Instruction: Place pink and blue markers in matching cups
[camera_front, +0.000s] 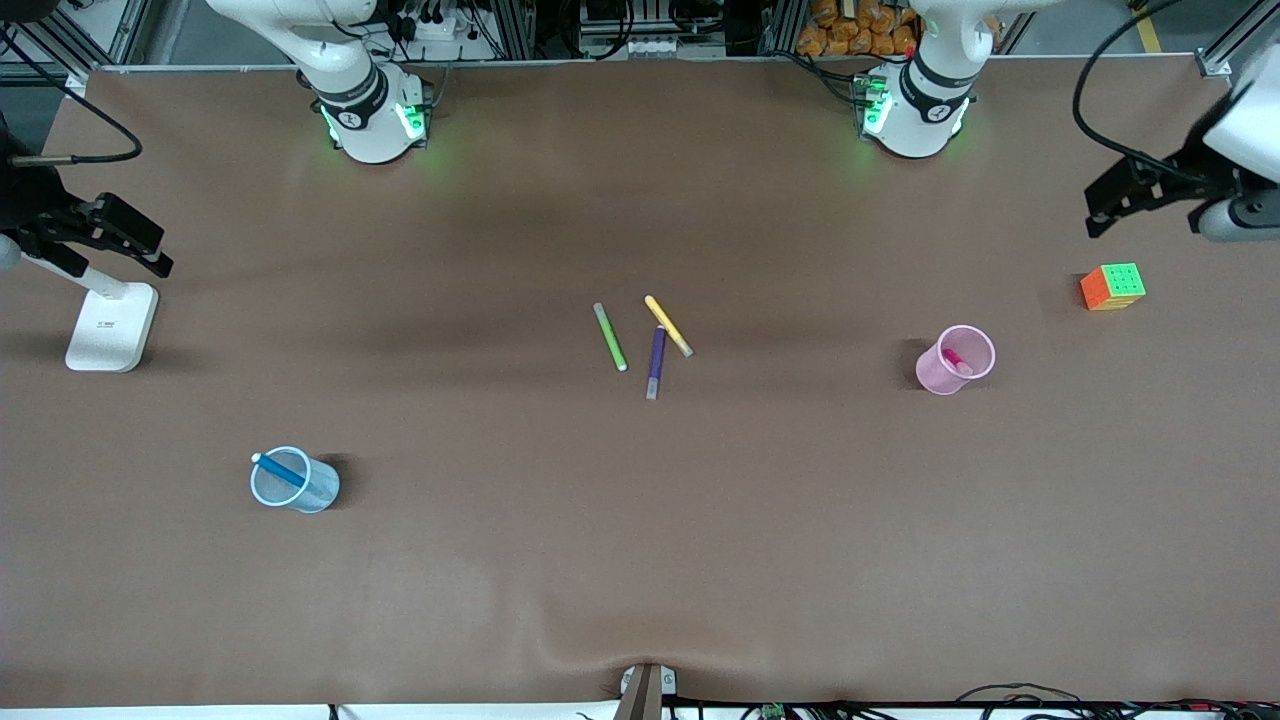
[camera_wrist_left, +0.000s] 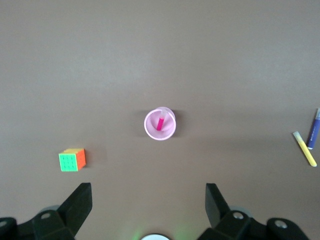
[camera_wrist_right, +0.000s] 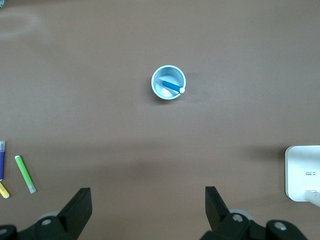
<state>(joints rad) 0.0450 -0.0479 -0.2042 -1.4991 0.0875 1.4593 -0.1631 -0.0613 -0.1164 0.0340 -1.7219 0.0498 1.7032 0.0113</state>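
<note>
1. Task is looking done, as far as I can judge: the pink marker (camera_front: 955, 361) is sitting inside the pink cup (camera_front: 955, 360), and the blue marker (camera_front: 280, 470) is leaning inside the blue cup (camera_front: 294, 480) with its pale tip poking over the rim.
2. Landmark = the loose pen cluster at table centre: green pen (camera_front: 610, 337), yellow pen (camera_front: 668, 325), purple pen (camera_front: 656, 362). None of these is belonging to the task; they're lying flat, untouched.
3. Pink cup is standing well apart from that cluster, toward the left arm's end of the table, about level w/ the purple pen.
4. Blue cup is standing well apart from the cluster toward the right arm's end, and nearer the front camera than the pens.
5. Left gripper (camera_wrist_left: 149, 200) is hanging high over the table toward the left arm's end from the cluster, fingers spread wide, gripping nothing; the pink cup is showing between them far below, w/ a colour cube (camera_front: 1112, 286) beside it.
6. Right gripper (camera_wrist_right: 149, 200) is hanging high toward the right arm's end from the cluster, fingers likewise spread, empty; a white stand (camera_front: 112, 325) is sitting under that end.
7. Left to do: nothing obvious. Only the right arm is appearing parked, waiting.
</note>
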